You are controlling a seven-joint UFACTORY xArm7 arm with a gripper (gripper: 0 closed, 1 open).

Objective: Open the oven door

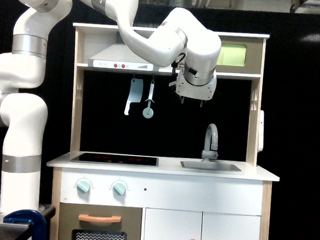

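Your hand [191,102] hangs just under the upper shelf [169,71], fingers pointing mostly level, tilted slightly down, above and left of the faucet [211,140]. The fingertips are small and dark against the black backdrop; they are spread apart. Nothing shows between them.

The oven door [238,55] sits top right in the toy kitchen, flush and closed. Only its right part shows, with the lime window; the arm's wrist covers its left side, handle included.

Left of the hand, a cleaver [132,95] and a pizza cutter [149,101] hang from the shelf. Below lie the counter [260,174], the stovetop [115,159] and the sink [210,166].
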